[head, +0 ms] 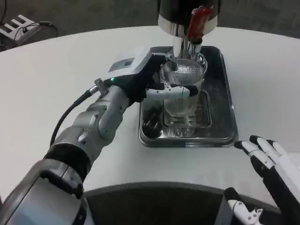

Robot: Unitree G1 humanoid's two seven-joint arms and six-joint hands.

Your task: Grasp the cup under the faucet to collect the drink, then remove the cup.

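- The clear ribbed cup (182,82) stands over the metal drip tray (220,133), directly beneath the faucet (185,44); its rim sits just under the spout.
- The left hand (140,77) grips the cup from the tray's left side: a white and black finger (171,91) wraps across the cup's front wall, and the white back of the hand lies just left of the cup.
- A small amount of pale liquid seems to lie in the bottom of the cup, though the glass and reflections make this hard to judge.
- Whether the cup's base touches the tray's grating or is held just above it cannot be told.
- The faucet's red lever (198,21) rises behind the tray, on the front of the dark dispenser body (171,11) with its silver band.
- The left forearm (98,124) runs from the picture's lower left up toward the tray, with a black cable (70,115) looping beside it over the tabletop (56,70).
- The right hand (272,164) is held above the tabletop near its front edge, below and right of the tray and well apart from it, fingers spread and holding nothing.
- The tray sits on the white tabletop, its long sides running away from the robot.
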